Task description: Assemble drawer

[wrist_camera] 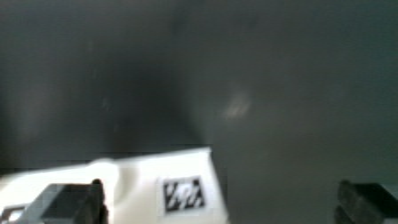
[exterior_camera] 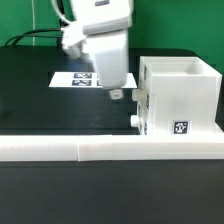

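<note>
The white drawer casing [exterior_camera: 181,92] stands at the exterior view's right, against the border rail, with a tag on its front. A small round knob [exterior_camera: 133,118] sticks out of its lower left side. My gripper [exterior_camera: 116,93] hangs just left of the casing's upper corner, above the black table. In the wrist view the gripper [wrist_camera: 221,204] is open, its dark fingers [wrist_camera: 71,204] wide apart. A blurred white part with a square tag [wrist_camera: 182,193] lies beside one finger. I cannot tell whether it is the casing or a tray. Nothing is gripped.
The marker board [exterior_camera: 72,78] lies flat on the table behind the gripper. The long low white border rail [exterior_camera: 70,149] runs across the front. A black cable trails at the far left.
</note>
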### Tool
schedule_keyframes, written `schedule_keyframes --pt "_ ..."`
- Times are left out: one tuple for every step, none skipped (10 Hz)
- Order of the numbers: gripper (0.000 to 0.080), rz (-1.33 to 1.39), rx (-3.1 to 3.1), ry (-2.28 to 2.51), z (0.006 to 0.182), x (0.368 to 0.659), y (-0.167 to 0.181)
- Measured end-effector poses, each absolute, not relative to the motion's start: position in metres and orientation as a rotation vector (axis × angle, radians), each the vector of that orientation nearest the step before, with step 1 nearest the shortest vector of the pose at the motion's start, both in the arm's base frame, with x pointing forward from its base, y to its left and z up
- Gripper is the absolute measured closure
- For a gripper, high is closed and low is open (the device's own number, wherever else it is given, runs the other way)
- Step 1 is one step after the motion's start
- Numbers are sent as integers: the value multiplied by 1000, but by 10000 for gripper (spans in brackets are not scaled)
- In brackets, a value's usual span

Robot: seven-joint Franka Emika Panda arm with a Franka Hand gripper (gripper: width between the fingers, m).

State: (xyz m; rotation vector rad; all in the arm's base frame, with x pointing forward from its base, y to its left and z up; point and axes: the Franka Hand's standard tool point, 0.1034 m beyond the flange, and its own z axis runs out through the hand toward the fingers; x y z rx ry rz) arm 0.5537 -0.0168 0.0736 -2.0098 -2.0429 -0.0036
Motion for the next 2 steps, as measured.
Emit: schedule_keyframes --pt "151 3 -2008 -2051 78 557 -31" --pt "151 1 -2022 -2056 81 560 -39"
